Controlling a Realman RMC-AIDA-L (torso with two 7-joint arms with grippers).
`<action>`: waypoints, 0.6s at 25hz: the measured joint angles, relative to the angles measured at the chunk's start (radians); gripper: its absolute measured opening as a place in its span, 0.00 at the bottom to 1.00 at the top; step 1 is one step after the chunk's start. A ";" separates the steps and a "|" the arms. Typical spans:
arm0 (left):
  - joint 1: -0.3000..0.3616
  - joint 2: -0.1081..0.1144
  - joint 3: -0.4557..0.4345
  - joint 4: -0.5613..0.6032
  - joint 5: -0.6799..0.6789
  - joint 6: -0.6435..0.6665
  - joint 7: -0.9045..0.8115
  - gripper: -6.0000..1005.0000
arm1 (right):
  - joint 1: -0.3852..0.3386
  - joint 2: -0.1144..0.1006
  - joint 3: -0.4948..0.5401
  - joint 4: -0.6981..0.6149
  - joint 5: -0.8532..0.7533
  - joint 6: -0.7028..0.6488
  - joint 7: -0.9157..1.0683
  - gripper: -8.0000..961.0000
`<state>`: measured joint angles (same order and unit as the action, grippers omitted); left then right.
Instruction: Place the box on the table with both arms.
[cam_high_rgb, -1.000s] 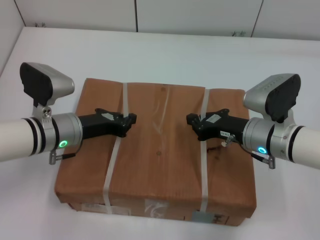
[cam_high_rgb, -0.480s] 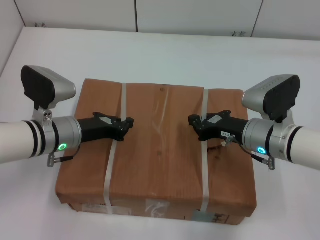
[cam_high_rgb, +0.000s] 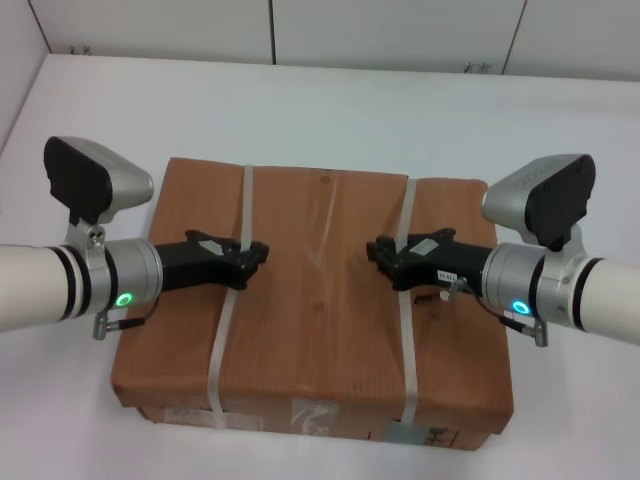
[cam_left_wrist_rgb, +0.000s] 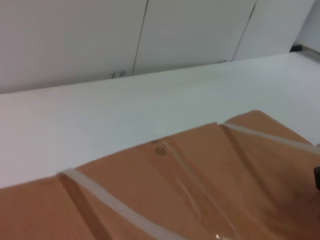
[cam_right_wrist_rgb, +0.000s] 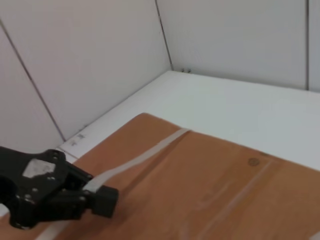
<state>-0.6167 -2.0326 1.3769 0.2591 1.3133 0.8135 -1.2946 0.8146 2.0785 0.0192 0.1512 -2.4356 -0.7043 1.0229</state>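
Note:
The flat brown cardboard box (cam_high_rgb: 320, 310) lies on the white table (cam_high_rgb: 330, 110), with two white straps (cam_high_rgb: 228, 320) across it and white labels on its near side. My left gripper (cam_high_rgb: 262, 251) hovers just above the box top at the left strap, pointing inward, fingers together and holding that strap. My right gripper (cam_high_rgb: 370, 247) faces it from the right, near the right strap, also shut and holding that strap. The right wrist view shows the box top (cam_right_wrist_rgb: 210, 185) and the left gripper (cam_right_wrist_rgb: 106, 195). The left wrist view shows the box top (cam_left_wrist_rgb: 200, 175) and the table (cam_left_wrist_rgb: 125, 110).
White wall panels (cam_high_rgb: 270, 25) stand along the table's far edge and a white wall (cam_right_wrist_rgb: 75, 65) on its left. The tabletop extends beyond the box at the back and on both sides. The box's near edge is close to the view's bottom.
The left gripper has drawn slightly back and toward the near side over the box. The right gripper has shifted a little toward the box's middle. The box has not moved.

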 joint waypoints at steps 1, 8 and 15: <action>0.000 -0.001 0.005 0.000 0.000 -0.009 0.000 0.11 | -0.003 0.000 0.000 -0.002 -0.003 0.000 0.020 0.08; 0.001 -0.003 0.007 0.000 0.000 -0.030 -0.005 0.12 | -0.024 0.000 0.004 -0.012 -0.009 0.006 0.079 0.15; 0.003 -0.002 0.007 0.002 -0.001 -0.025 -0.009 0.48 | -0.038 0.000 0.009 -0.012 -0.003 0.005 0.082 0.61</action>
<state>-0.6139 -2.0351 1.3837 0.2609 1.3125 0.7888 -1.3034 0.7769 2.0786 0.0277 0.1389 -2.4388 -0.6993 1.1046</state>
